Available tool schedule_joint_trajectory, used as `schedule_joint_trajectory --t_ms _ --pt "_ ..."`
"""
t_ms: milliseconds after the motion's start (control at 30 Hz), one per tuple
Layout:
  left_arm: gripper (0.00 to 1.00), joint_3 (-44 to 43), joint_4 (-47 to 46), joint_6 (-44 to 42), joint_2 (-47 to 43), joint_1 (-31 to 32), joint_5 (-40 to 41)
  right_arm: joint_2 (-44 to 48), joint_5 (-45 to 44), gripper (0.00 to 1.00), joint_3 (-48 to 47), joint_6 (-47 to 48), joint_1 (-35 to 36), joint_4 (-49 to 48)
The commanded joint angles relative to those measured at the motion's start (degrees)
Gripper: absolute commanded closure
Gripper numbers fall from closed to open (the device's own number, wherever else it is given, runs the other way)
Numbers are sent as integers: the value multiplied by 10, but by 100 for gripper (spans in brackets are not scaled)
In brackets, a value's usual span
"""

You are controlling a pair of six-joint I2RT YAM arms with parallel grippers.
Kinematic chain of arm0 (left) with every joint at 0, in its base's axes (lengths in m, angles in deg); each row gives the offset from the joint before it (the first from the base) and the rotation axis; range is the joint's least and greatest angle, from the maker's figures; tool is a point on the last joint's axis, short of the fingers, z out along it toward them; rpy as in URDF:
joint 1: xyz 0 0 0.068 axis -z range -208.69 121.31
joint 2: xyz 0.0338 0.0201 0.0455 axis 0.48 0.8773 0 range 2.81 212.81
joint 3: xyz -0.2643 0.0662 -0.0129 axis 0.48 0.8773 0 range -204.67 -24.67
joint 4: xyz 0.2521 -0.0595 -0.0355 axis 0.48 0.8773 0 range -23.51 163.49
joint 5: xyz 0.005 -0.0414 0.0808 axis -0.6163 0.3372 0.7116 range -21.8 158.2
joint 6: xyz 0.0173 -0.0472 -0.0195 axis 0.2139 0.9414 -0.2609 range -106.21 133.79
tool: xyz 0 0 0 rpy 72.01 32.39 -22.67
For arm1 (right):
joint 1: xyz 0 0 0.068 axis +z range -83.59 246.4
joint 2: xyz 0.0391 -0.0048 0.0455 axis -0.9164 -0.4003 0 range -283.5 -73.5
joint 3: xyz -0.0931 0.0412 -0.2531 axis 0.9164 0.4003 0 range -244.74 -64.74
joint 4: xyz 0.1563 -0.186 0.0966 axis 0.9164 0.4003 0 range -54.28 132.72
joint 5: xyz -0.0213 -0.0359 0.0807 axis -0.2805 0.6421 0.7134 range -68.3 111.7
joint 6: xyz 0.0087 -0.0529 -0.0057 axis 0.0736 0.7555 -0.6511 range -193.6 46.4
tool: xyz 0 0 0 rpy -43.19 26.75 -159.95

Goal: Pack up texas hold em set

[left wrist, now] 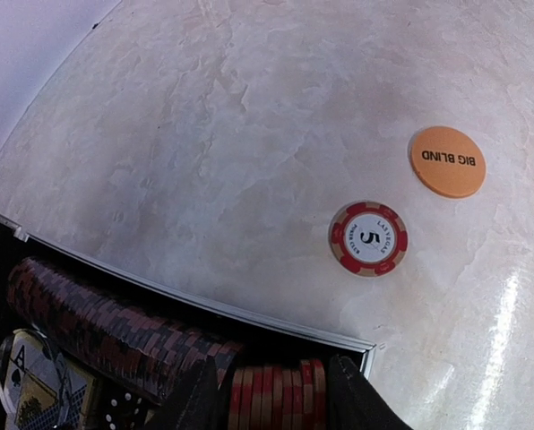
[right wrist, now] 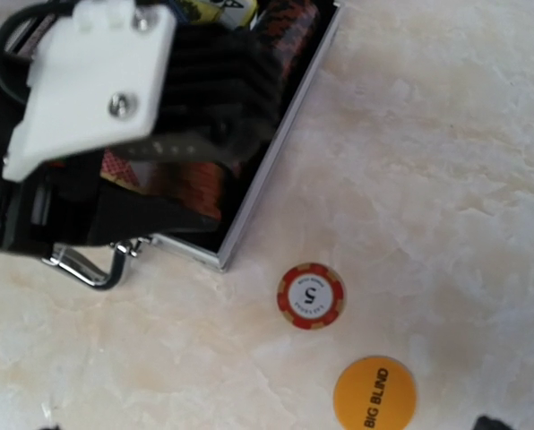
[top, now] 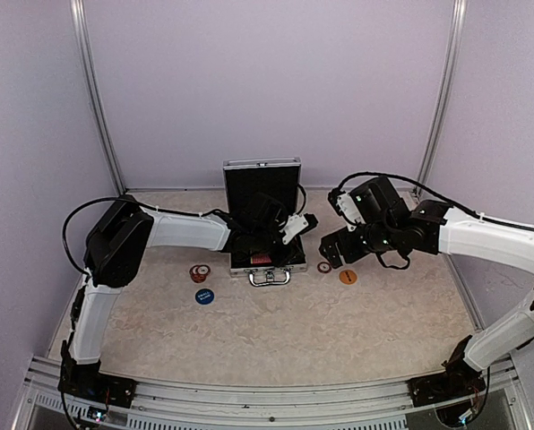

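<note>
Hovering inside the case (top: 260, 184) near the far edge of the table (top: 276, 340), left gripper (left wrist: 271, 376) straddles a chip stack (left wrist: 279, 396); grip unclear. Right gripper (top: 332, 251) gapes wide, empty.

The left arm (top: 186, 231) rises from its base at 7 o'clock in the top view. It bends at a dark elbow and runs its white forearm toward 3 o'clock, wrist pitched down. The left gripper (left wrist: 274, 399) points downward, jaws part way apart. The right arm (top: 491, 237) climbs from 5 o'clock, folds back, and reaches toward 9 o'clock. The right gripper (top: 331, 249) angles down at the table, jaws spread wide.
</note>
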Motion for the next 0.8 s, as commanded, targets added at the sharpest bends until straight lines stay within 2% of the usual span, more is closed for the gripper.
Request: schedule_joint_trajectory --t_ms 0,133,267,333,533,667,767 --pt "53 -9 -32 17 -2 -1 -15 5 3 0 10 -4 -4 -11" --pt "51 -1 -36 23 -10 -3 -17 9 2 0 14 -4 -5 -13" --pt "41 6 -36 36 -18 -7 -10 9 3 0 16 -3 -5 -15" --pt "33 16 -65 57 -27 -13 1 7 3 0 17 -2 -5 -17" --pt "18 59 -100 126 -89 -27 24 -12 15 0 14 1 -8 -19" --pt "11 109 -112 152 -131 -24 26 -43 25 0 6 0 -21 -22" --pt "10 130 -114 163 -149 -23 16 -68 38 0 1 0 -35 -34"
